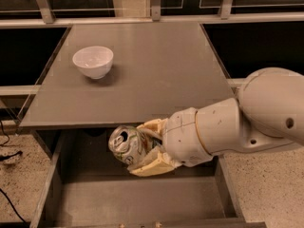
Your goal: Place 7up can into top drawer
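Tool (145, 147) grips 7up can (126, 145) over top drawer (142, 202)

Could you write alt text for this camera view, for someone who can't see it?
A robot's gripper holds a dented can sideways over an open grey drawer. A white bowl sits on the tabletop behind.

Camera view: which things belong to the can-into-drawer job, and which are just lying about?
Job: 7up can, held by the gripper over the open top drawer.
Lying about: white bowl, upright on the tabletop.
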`<state>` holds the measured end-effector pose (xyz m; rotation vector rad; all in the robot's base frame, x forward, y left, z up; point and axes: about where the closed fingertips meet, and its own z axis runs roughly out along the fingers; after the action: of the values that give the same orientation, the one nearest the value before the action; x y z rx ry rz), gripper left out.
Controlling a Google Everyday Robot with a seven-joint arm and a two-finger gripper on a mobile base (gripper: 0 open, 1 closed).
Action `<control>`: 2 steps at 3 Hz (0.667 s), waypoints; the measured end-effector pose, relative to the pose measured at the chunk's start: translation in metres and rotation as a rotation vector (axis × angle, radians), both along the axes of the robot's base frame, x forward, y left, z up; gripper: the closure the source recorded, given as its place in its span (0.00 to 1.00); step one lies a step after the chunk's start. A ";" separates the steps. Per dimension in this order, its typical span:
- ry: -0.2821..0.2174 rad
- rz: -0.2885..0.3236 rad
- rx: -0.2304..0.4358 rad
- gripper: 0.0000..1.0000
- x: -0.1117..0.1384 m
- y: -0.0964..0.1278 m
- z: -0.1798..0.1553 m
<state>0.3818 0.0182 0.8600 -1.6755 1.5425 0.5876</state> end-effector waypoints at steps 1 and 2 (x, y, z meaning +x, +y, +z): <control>0.001 0.003 0.002 1.00 0.000 0.000 -0.004; 0.010 0.021 0.016 1.00 -0.004 0.001 -0.027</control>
<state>0.3774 0.0192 0.8332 -1.6811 1.5250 0.6183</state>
